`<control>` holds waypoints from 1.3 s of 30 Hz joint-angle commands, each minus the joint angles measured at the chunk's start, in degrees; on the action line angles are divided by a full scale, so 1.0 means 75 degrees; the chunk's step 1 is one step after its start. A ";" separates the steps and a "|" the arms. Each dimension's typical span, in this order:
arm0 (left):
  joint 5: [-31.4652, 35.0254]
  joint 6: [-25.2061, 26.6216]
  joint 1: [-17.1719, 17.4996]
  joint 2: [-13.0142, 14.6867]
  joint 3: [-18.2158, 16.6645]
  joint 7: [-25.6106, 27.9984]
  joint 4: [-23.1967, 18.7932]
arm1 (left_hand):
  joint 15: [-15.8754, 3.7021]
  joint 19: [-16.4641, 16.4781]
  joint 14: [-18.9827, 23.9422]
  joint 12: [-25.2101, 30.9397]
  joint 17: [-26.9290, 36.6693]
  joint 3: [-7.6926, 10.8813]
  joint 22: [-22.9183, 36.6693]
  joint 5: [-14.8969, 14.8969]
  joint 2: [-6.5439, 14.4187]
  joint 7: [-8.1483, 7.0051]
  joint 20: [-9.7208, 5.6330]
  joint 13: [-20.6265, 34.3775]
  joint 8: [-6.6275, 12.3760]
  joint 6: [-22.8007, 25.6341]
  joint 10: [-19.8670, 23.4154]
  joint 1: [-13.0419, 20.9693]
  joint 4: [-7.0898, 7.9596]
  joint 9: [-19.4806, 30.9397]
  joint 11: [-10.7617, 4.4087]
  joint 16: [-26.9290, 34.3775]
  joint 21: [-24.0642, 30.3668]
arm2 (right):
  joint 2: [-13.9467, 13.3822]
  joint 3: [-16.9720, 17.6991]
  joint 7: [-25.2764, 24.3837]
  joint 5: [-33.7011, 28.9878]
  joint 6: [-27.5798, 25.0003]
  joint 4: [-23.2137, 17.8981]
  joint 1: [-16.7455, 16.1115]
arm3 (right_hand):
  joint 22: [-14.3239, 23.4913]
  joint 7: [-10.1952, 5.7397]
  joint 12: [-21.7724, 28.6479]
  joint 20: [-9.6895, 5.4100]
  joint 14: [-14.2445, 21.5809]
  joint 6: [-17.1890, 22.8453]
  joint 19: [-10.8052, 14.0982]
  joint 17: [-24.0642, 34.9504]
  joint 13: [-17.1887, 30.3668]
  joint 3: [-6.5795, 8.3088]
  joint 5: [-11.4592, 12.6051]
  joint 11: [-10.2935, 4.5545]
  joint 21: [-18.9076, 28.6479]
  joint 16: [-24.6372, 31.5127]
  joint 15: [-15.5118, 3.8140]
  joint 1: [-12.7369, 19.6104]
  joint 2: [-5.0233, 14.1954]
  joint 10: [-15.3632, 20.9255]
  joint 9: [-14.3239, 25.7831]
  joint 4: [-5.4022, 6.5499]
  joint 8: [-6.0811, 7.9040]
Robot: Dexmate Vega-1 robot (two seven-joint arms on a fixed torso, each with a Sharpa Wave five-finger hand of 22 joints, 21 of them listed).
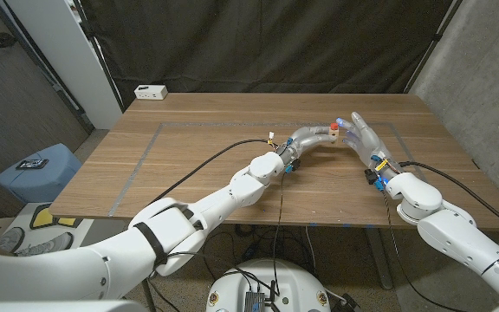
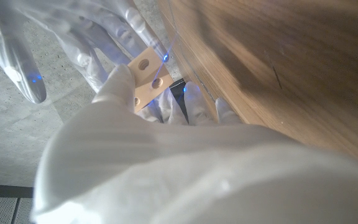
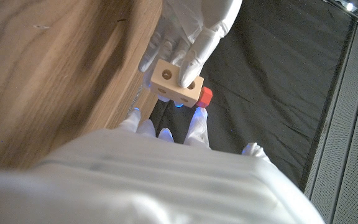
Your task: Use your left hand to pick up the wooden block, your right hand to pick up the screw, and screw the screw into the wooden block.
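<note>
The wooden block (image 3: 174, 85) sits in the grip of our left hand (image 1: 308, 137), raised above the middle of the bench (image 1: 197, 165). Our right hand (image 1: 361, 134) meets it there, fingertips on the red-headed screw (image 3: 206, 95) at the block's side; they do not pinch it.

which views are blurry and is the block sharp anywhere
Left wrist view: left robot hand is a soft white blur, wooden block fairly clear. Right wrist view: right robot hand blurred, block sharp. Head view: evenly lit, sharp.
</note>
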 commanded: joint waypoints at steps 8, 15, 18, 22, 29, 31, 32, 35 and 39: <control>-0.0029 0.0084 0.0083 0.0091 -0.0011 -0.0005 -0.0171 | -0.0362 0.0025 0.0002 0.0038 0.0030 0.0128 0.0041 0.0041 0.0157 -0.0137 0.0062 0.0050 0.0088 0.0148 0.0053 -0.0043 0.0049 0.0012 -0.0055 0.0002 0.0003 | -0.0107 -0.0052 -0.0005 0.0022 -0.0088 -0.0115 -0.0018 | 0.0018 -0.0040 0.0003 0.0014 -0.0937 0.0011 0.0043 0.0034 0.0035 0.0017 0.0047 0.0007 0.0015 0.0001 -0.0011 0.0034 -0.0006 -0.0353 0.0036 0.0022 0.0030; -0.0025 0.0072 0.0064 0.0071 -0.0005 -0.0013 -0.0127 | -0.0381 0.0031 0.0005 0.0050 0.0031 0.0131 0.0041 0.0040 0.0146 -0.0094 0.0044 0.0053 0.0109 0.0198 0.0085 -0.0032 0.0032 0.0012 -0.0057 0.0006 0.0006 | -0.0129 -0.0052 -0.0015 0.0039 -0.0107 -0.0161 -0.0070 | 0.0018 -0.0059 0.0004 0.0020 -0.0937 0.0015 0.0046 0.0034 0.0035 0.0017 0.0048 0.0006 0.0015 0.0001 -0.0010 0.0032 -0.0005 -0.0350 0.0036 0.0025 0.0033; -0.0015 0.0073 0.0065 0.0074 0.0001 -0.0005 -0.0132 | -0.0384 0.0034 0.0012 0.0051 0.0031 0.0129 0.0041 0.0039 0.0135 -0.0088 0.0037 0.0054 0.0118 0.0220 0.0091 -0.0029 0.0026 0.0012 -0.0058 0.0011 0.0007 | -0.0142 -0.0043 -0.0019 0.0047 -0.0108 -0.0188 -0.0103 | 0.0018 -0.0064 0.0004 0.0019 -0.0936 0.0014 0.0047 0.0035 0.0036 0.0016 0.0048 0.0006 0.0015 0.0001 -0.0011 0.0031 -0.0005 -0.0349 0.0036 0.0026 0.0033; -0.0007 0.0066 0.0070 0.0075 0.0004 0.0008 -0.0142 | -0.0392 0.0034 0.0015 0.0060 0.0037 0.0124 0.0041 0.0037 0.0134 -0.0106 0.0028 0.0056 0.0125 0.0239 0.0116 -0.0037 0.0029 0.0012 -0.0058 0.0017 0.0007 | -0.0147 -0.0045 -0.0027 0.0044 -0.0106 -0.0202 -0.0125 | 0.0018 -0.0059 0.0002 0.0016 -0.0937 0.0022 0.0048 0.0035 0.0036 0.0016 0.0048 0.0004 0.0015 0.0000 -0.0010 0.0031 -0.0004 -0.0354 0.0036 0.0028 0.0037; 0.0002 0.0080 0.0094 0.0098 0.0004 0.0034 -0.0208 | -0.0412 0.0036 0.0035 0.0068 0.0038 0.0119 0.0041 0.0033 0.0114 -0.0083 0.0020 0.0060 0.0128 0.0250 0.0150 -0.0040 0.0020 0.0011 -0.0059 0.0028 0.0008 | -0.0161 -0.0049 -0.0013 0.0037 -0.0098 -0.0227 -0.0135 | 0.0018 -0.0076 0.0002 0.0016 -0.0937 0.0043 0.0046 0.0035 0.0036 0.0015 0.0048 0.0011 0.0013 0.0000 -0.0013 0.0029 -0.0003 -0.0354 0.0036 0.0030 0.0045; -0.0004 0.0082 0.0101 0.0097 0.0000 0.0037 -0.0218 | -0.0416 0.0046 0.0034 0.0062 0.0037 0.0123 0.0041 0.0035 0.0109 -0.0074 0.0014 0.0057 0.0125 0.0244 0.0143 -0.0022 0.0006 0.0010 -0.0059 0.0028 0.0012 | -0.0173 -0.0043 -0.0017 0.0035 -0.0104 -0.0245 -0.0148 | 0.0018 -0.0079 0.0002 0.0016 -0.0936 0.0038 0.0047 0.0035 0.0036 0.0015 0.0048 0.0009 0.0013 0.0001 -0.0009 0.0029 -0.0003 -0.0355 0.0036 0.0031 0.0043; 0.0002 0.0086 0.0103 0.0100 0.0001 0.0046 -0.0225 | -0.0422 0.0046 0.0028 0.0055 0.0039 0.0122 0.0041 0.0034 0.0110 -0.0072 0.0015 0.0052 0.0122 0.0238 0.0134 -0.0021 0.0006 0.0010 -0.0058 0.0028 0.0012 | -0.0178 -0.0038 -0.0021 0.0032 -0.0102 -0.0255 -0.0158 | 0.0018 -0.0078 0.0000 0.0015 -0.0939 0.0036 0.0047 0.0035 0.0036 0.0015 0.0048 0.0010 0.0013 -0.0001 -0.0010 0.0029 -0.0003 -0.0359 0.0035 0.0031 0.0042; -0.0006 0.0095 0.0106 0.0100 -0.0001 0.0041 -0.0234 | -0.0433 0.0047 0.0033 0.0048 0.0040 0.0123 0.0041 0.0036 0.0104 -0.0018 0.0004 0.0046 0.0133 0.0263 0.0132 0.0003 -0.0009 0.0009 -0.0059 0.0034 0.0012 | -0.0199 -0.0018 -0.0052 0.0021 -0.0118 -0.0303 -0.0194 | 0.0018 -0.0087 0.0001 0.0018 -0.0938 0.0034 0.0047 0.0035 0.0036 0.0015 0.0049 0.0010 0.0013 -0.0001 -0.0008 0.0029 -0.0002 -0.0357 0.0035 0.0032 0.0041; -0.0003 0.0095 0.0093 0.0096 0.0003 0.0032 -0.0223 | -0.0430 0.0045 0.0032 0.0054 0.0046 0.0119 0.0041 0.0035 0.0113 -0.0057 0.0016 0.0048 0.0135 0.0269 0.0150 -0.0008 0.0003 0.0009 -0.0060 0.0039 0.0010 | -0.0198 0.0002 -0.0077 0.0019 -0.0109 -0.0334 -0.0237 | 0.0018 -0.0083 0.0000 0.0011 -0.0939 0.0028 0.0047 0.0035 0.0035 0.0015 0.0049 0.0005 0.0012 -0.0001 -0.0009 0.0029 -0.0001 -0.0358 0.0035 0.0033 0.0039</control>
